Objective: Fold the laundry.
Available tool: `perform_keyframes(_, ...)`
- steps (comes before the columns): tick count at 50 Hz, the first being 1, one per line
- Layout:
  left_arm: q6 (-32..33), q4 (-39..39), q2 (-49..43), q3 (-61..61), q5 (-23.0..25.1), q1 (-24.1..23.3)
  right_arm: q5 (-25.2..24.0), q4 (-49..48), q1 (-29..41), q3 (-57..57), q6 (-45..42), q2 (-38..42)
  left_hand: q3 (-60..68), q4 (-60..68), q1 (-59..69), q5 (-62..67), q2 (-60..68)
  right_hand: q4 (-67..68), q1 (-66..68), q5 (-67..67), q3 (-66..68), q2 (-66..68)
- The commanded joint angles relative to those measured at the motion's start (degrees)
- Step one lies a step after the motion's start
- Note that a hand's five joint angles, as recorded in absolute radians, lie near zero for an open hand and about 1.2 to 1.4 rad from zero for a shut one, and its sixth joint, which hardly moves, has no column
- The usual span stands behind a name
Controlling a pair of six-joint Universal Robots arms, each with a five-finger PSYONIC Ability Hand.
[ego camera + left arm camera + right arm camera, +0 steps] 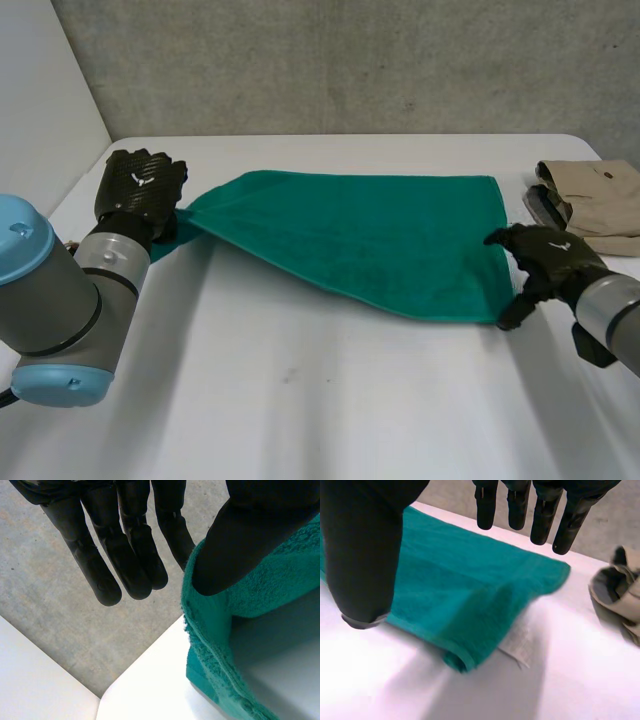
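A green towel (pixel 380 235) lies spread across the white table (pixel 300 400), folded over, with its left end drawn to a point. My left hand (pixel 140 185) holds that left corner a little off the table. In the left wrist view the thumb (pixel 240 545) presses on the towel's edge (pixel 270 590) beside the straight fingers (pixel 125 555). My right hand (pixel 550 260) hovers at the towel's near right corner, open and empty. In the right wrist view its thumb (pixel 365 545) and fingers stand apart above the towel (pixel 460 575), whose white label (pixel 517 645) pokes out underneath.
A crumpled beige garment (pixel 595 195) lies at the table's far right, just beyond my right hand, and appears beside the towel's corner in the right wrist view (pixel 620 595). A grey wall rises behind the table.
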Motion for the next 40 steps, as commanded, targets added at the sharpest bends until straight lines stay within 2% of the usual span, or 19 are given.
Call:
perform_keyframes(1, -0.1, 0.0, 0.0, 0.1, 0.0, 0.1, -3.6, -5.5, -2.7, 4.5, -0.9, 0.6, 11.4, 11.2, 13.5, 14.2, 11.2, 1.6, 3.3, 1.5, 2.7, 2.4)
perform_keyframes(8, -0.1, 0.0, 0.0, 0.1, -0.1, 0.0, -3.4, -9.1, -2.2, 3.7, -1.8, 7.4, 11.4, 11.2, 13.5, 14.2, 11.2, 5.7, 7.4, 5.6, 6.8, 6.4)
perform_keyframes(22, -0.1, 0.0, -0.1, 0.1, 0.0, 0.4, -1.7, -11.6, -1.9, -1.6, -5.2, 13.6, 11.4, 11.2, 13.5, 14.2, 11.2, 22.3, 24.0, 22.2, 23.4, 23.1)
perform_keyframes(26, -0.1, 0.0, -0.1, 0.1, 0.0, 0.5, -1.2, -12.0, -1.8, -3.2, -5.4, 15.0, 11.4, 11.2, 13.5, 14.2, 11.2, 31.9, 33.6, 31.8, 33.0, 32.7)
perform_keyframes(29, -0.4, 0.0, -0.1, 0.1, -0.1, 0.7, -0.9, -12.0, -1.8, -4.8, -5.5, 16.6, 11.4, 11.2, 13.5, 14.2, 11.2, 45.1, 46.9, 45.0, 46.3, 45.9)
perform_keyframes(30, -0.5, -0.1, 0.0, 0.2, -0.1, 0.8, -0.7, -11.8, -1.8, -5.5, -5.4, 17.2, 11.4, 11.2, 13.5, 14.2, 11.2, 58.7, 60.4, 58.6, 59.8, 59.5)
perform_keyframes(31, -0.6, -0.1, 0.0, 0.2, -0.1, 0.9, -0.7, -11.7, -1.9, -6.0, -5.4, 17.4, 11.4, 11.2, 13.5, 14.2, 11.2, 66.2, 68.0, 66.2, 67.4, 67.0)
perform_keyframes(37, -0.3, -1.9, 0.6, 0.0, 0.0, 1.1, -0.2, -10.9, -2.4, -7.1, -5.7, 15.5, 11.4, 11.2, 13.5, 14.2, 11.2, 66.3, 68.0, 66.2, 67.5, 67.1)
perform_keyframes(40, 0.0, -5.1, 1.4, 0.0, 0.1, 1.4, -0.9, -8.5, -2.6, -7.6, -7.5, 10.4, 11.4, 11.2, 13.5, 14.2, 11.2, 66.3, 68.0, 66.2, 67.5, 67.1)
